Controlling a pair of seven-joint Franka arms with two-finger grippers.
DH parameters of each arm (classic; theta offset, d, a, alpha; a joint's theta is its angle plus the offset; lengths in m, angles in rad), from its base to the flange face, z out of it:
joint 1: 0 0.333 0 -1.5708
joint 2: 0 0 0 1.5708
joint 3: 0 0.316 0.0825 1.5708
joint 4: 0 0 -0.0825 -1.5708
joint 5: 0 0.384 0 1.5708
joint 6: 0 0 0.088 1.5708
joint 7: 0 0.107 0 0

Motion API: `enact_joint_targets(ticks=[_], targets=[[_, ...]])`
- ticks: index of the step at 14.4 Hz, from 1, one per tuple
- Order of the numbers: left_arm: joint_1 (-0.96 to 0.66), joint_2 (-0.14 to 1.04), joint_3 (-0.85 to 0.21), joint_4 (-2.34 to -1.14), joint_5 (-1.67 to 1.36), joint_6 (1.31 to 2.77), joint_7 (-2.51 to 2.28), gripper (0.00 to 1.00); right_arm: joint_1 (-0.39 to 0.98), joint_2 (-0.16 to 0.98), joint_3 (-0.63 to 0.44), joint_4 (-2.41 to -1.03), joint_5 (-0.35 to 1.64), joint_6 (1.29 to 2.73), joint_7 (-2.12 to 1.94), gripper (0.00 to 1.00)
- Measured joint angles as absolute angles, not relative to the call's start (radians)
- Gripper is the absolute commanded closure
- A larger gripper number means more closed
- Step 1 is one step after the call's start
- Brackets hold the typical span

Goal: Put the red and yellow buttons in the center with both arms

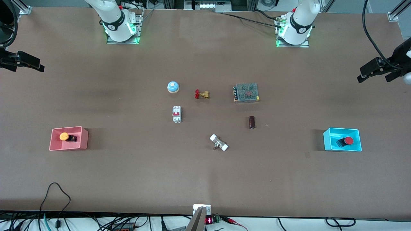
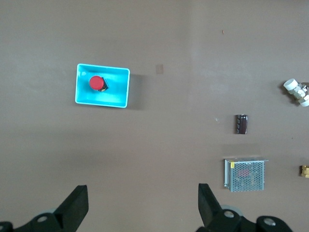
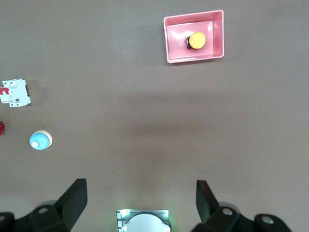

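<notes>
The yellow button (image 1: pixel 64 136) lies in the pink bin (image 1: pixel 84 138) at the right arm's end of the table; it also shows in the right wrist view (image 3: pixel 197 39). The red button (image 1: pixel 348 140) lies in the cyan bin (image 1: pixel 327 139) at the left arm's end; it also shows in the left wrist view (image 2: pixel 96 82). The center (image 1: pixel 212 115) is bare brown tabletop among other parts. My left gripper (image 1: pixel 377 72) hangs high over the left arm's end, open and empty. My right gripper (image 1: pixel 29 64) hangs high over the right arm's end, open and empty.
Around the center lie a blue dome bell (image 1: pixel 173 87), a brass valve with a red handle (image 1: pixel 201 94), a mesh-covered metal box (image 1: pixel 246 92), a white circuit breaker (image 1: pixel 177 114), a dark cylinder (image 1: pixel 252 122) and a white-ended fitting (image 1: pixel 219 142).
</notes>
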State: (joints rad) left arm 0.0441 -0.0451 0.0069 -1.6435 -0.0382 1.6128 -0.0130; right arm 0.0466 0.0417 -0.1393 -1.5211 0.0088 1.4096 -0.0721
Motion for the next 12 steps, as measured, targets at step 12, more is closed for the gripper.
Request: enact_joint_targets(ticks=[12], targets=[[0.068,0.003,0.007,-1.650,-0.038,1.658,-0.002,0.00,0.028,0.175,-0.140,-1.569,-0.063,1.583,-0.072,0.00]])
